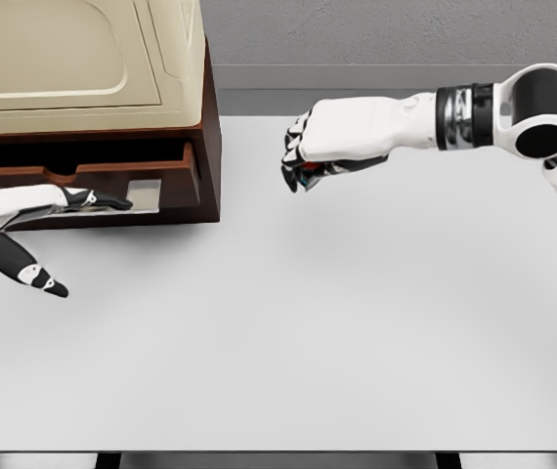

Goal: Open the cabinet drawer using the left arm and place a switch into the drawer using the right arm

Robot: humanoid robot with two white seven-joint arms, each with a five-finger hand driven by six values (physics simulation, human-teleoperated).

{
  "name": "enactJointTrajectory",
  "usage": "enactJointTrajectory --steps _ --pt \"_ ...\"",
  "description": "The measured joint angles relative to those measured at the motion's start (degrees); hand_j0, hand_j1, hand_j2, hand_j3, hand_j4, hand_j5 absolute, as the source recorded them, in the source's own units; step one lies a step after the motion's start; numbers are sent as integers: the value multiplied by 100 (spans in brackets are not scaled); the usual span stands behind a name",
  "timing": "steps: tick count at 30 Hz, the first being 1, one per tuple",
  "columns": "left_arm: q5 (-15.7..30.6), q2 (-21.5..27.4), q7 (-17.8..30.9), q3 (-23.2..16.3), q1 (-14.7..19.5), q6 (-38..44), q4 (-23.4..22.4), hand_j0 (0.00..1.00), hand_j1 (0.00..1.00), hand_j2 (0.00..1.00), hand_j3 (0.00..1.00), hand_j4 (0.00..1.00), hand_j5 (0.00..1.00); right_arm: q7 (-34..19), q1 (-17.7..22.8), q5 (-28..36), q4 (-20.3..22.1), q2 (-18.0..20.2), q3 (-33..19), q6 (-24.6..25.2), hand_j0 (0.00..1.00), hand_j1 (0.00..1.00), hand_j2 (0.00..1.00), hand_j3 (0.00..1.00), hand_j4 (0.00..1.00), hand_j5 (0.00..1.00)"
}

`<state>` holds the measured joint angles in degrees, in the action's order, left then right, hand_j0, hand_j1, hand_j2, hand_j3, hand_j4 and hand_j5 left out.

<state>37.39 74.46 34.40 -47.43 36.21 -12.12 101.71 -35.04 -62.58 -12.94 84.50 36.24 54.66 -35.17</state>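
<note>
A dark wooden cabinet [210, 127] with a cream top stands at the back left of the white table [337, 332]. Its drawer [176, 186] is pulled partly out. My left hand [39, 230] lies at the drawer's front, fingers spread, one finger reaching across the pale patch on it and the thumb hanging below. My right hand [303, 161] hovers above the table to the right of the cabinet, fingers curled around a small dark object with red and blue glints, the switch [308, 174], which is mostly hidden by the fingers.
A grey wall runs along the table's far edge. The table's front edge [278, 451] crosses the bottom of the view. The cabinet's right side wall faces the right hand.
</note>
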Motion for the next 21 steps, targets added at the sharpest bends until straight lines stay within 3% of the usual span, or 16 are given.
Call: enactJointTrajectory --steps 9,17,21 --pt "74 134 6 9 -211 -340 11 100 100 100 100 100 100 1 -220 93 -3 -228 120 46 47 47 47 47 47 47" --pt "-135 298 33 -65 -255 -837 -5 100 100 100 100 100 100 1 -334 130 -4 -417 178 222 47 47 47 47 47 47" --pt "46 347 -15 -29 -386 -871 8 100 100 100 100 100 100 1 -422 185 -3 -466 224 283 47 47 47 47 47 47"
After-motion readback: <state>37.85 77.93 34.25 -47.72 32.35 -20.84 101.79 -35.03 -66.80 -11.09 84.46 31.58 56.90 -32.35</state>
